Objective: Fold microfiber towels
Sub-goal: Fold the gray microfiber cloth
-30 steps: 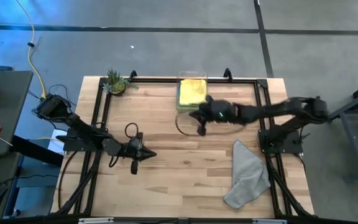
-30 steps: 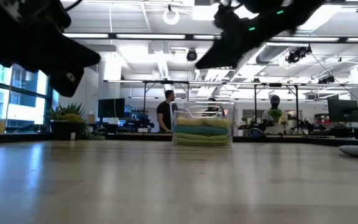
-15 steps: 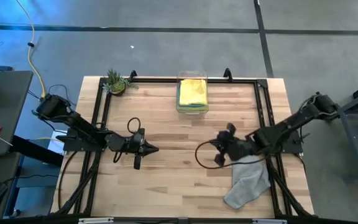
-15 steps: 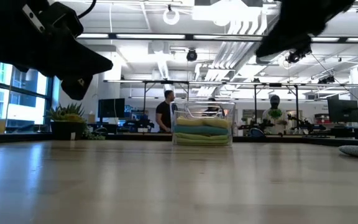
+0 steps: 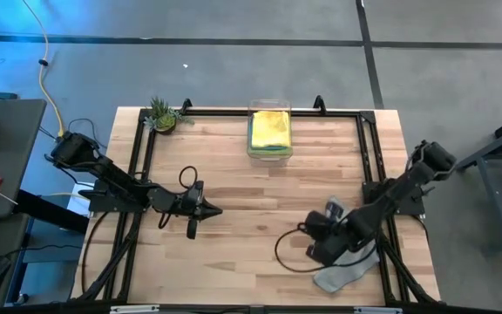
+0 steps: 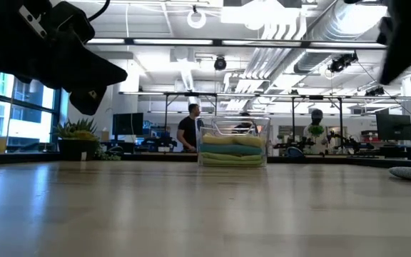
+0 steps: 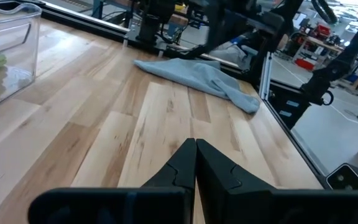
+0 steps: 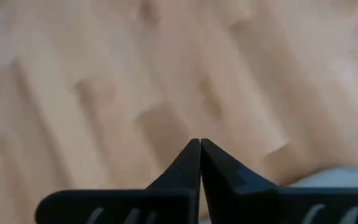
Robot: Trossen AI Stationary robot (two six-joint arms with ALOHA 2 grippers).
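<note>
A grey microfiber towel (image 5: 349,264) lies crumpled flat on the table near its near right corner, partly under my right arm; the left wrist view also shows the towel (image 7: 197,78). Folded towels, yellow on top (image 5: 269,128), are stacked in a clear bin (image 6: 234,148) at the far edge; teal and green layers show below the yellow. My right gripper (image 5: 312,251) hangs shut above bare wood, just left of the grey towel, pointing steeply down (image 8: 200,144). My left gripper (image 5: 219,210) is shut and empty over the table's left middle (image 7: 196,144).
A small potted plant (image 5: 162,115) stands at the far left corner. Black frame rails (image 5: 366,157) run along the table's sides. A cable loop (image 5: 288,251) hangs from my right wrist. People stand in the room beyond the table (image 6: 189,128).
My right gripper has swung from beside the bin at the far edge toward the near right, ending next to the grey towel, and has tipped from nearly level to pointing steeply down. It has stayed shut. The towels have not moved.
</note>
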